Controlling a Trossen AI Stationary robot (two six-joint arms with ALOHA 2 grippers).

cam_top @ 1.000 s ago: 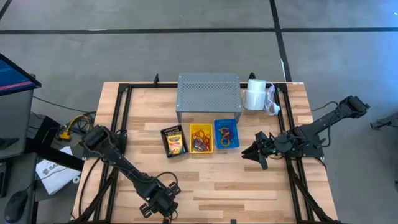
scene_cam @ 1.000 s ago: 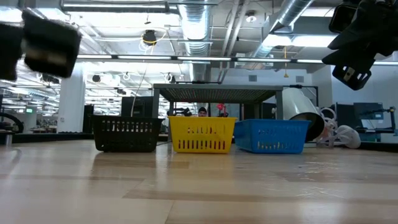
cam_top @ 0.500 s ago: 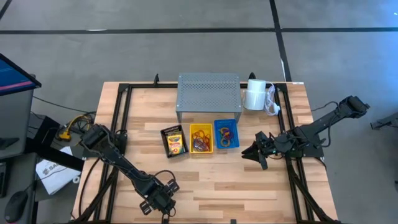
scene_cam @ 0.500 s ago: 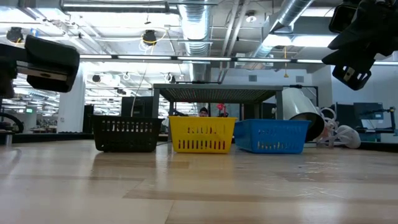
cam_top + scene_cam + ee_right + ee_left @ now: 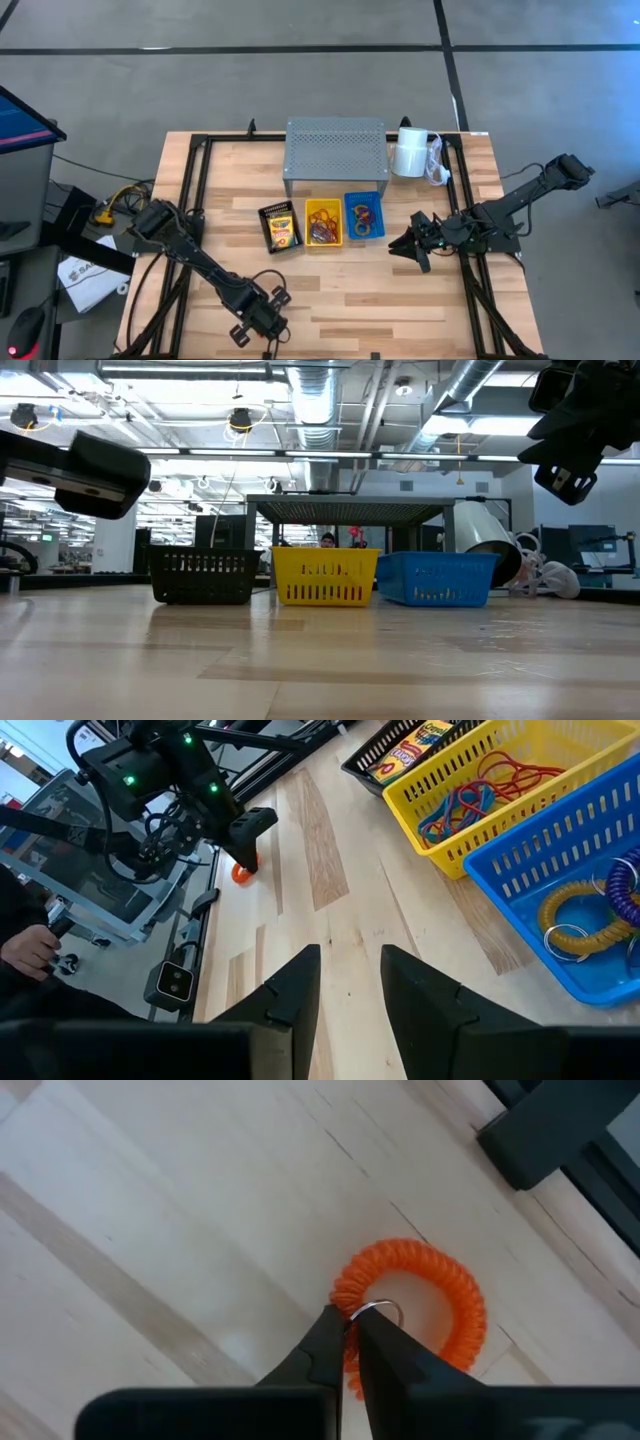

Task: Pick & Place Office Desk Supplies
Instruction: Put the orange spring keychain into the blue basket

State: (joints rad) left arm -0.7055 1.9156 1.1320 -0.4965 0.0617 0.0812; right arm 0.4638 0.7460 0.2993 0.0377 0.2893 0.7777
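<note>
Lying flat on the table's near-left corner, the orange coil wristband (image 5: 415, 1315) looks light, springy and soft; its small metal ring (image 5: 378, 1312) seems the surest hold. The left gripper (image 5: 345, 1342) is pinched together right there, on coil and ring. The right gripper (image 5: 345, 985) hovers half-spread near the blue basket (image 5: 560, 870).

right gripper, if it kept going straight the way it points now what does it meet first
Probably bare table. The right gripper, fingers apart, points across open wood toward the left gripper at the orange coil; the baskets lie off to one side.
</note>
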